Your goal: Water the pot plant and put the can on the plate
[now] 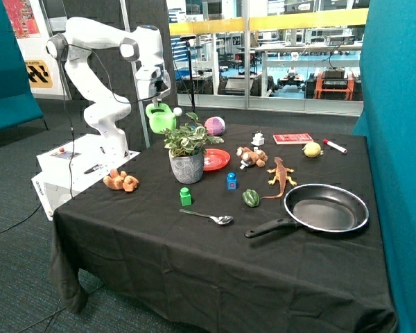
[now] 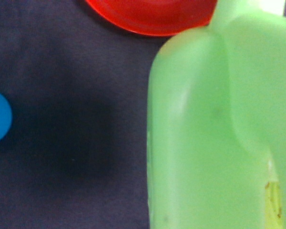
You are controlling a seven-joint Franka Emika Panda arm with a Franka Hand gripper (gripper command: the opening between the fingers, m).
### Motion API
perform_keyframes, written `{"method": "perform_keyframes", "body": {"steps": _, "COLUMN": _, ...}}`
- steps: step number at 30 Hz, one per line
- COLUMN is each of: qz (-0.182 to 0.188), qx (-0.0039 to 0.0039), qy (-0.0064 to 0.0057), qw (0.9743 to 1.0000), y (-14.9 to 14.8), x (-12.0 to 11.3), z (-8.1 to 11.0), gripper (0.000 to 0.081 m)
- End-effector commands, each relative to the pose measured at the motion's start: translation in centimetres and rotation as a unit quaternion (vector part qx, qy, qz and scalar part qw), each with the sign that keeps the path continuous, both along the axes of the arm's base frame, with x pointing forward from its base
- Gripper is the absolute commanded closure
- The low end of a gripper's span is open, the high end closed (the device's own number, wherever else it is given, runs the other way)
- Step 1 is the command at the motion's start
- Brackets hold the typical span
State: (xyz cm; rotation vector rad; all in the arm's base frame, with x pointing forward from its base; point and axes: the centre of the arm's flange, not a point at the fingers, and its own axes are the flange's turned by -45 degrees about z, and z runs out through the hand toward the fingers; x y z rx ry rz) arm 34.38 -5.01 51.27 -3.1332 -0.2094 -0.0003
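Observation:
My gripper (image 1: 157, 102) holds the bright green can (image 1: 161, 119) in the air, beside and a little above the leaves of the pot plant (image 1: 187, 142). The can's white-tipped spout (image 1: 177, 111) points toward the plant. The plant stands upright in its grey pot (image 1: 186, 168). The red-orange plate (image 1: 219, 159) lies on the black cloth right behind the pot and has nothing on it. In the wrist view the can (image 2: 219, 133) fills one side, with the plate's rim (image 2: 152, 16) beyond it and black cloth below.
A green block (image 1: 186, 196), spoon (image 1: 208, 217), blue block (image 1: 231, 181), dark green pepper toy (image 1: 250, 198) and black frying pan (image 1: 326, 208) lie in front. A plush (image 1: 120, 182) sits near the table's edge by the robot base. A purple ball (image 1: 215, 125) lies behind the plate.

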Motion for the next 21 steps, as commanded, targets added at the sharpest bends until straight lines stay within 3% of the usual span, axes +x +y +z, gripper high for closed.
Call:
{"method": "perform_keyframes", "body": {"steps": 1, "qz": -0.041, "qx": -0.00071, "qy": 0.0001, "qw": 0.9991, "y": -3.0, "x": -0.3, "z": -0.2, "gripper": 0.0808}}
{"method": "perform_keyframes", "body": {"steps": 4, "qz": -0.054, "qx": -0.00071, "qy": 0.0001, "qw": 0.9985, "y": -4.3, "x": -0.1, "z": -0.2, "gripper": 0.0808}}
{"method": "perform_keyframes", "body": {"steps": 7, "qz": -0.101, "qx": -0.00070, "qy": 0.0001, "qw": 0.9948, "y": -5.6, "x": 0.4, "z": -0.2, "gripper": 0.0808}}
{"method": "perform_keyframes", "body": {"steps": 11, "qz": -0.108, "qx": -0.00070, "qy": 0.0001, "qw": 0.9941, "y": -6.6, "x": 0.6, "z": -0.3, "gripper": 0.0808}}
{"method": "perform_keyframes", "body": {"steps": 14, "qz": -0.129, "qx": -0.00070, "qy": 0.0001, "qw": 0.9917, "y": -7.3, "x": 0.8, "z": -0.4, "gripper": 0.0808}}
{"method": "perform_keyframes", "body": {"steps": 21, "qz": -0.145, "qx": -0.00070, "qy": 0.0001, "qw": 0.9894, "y": -8.0, "x": 1.3, "z": -0.7, "gripper": 0.0808}}
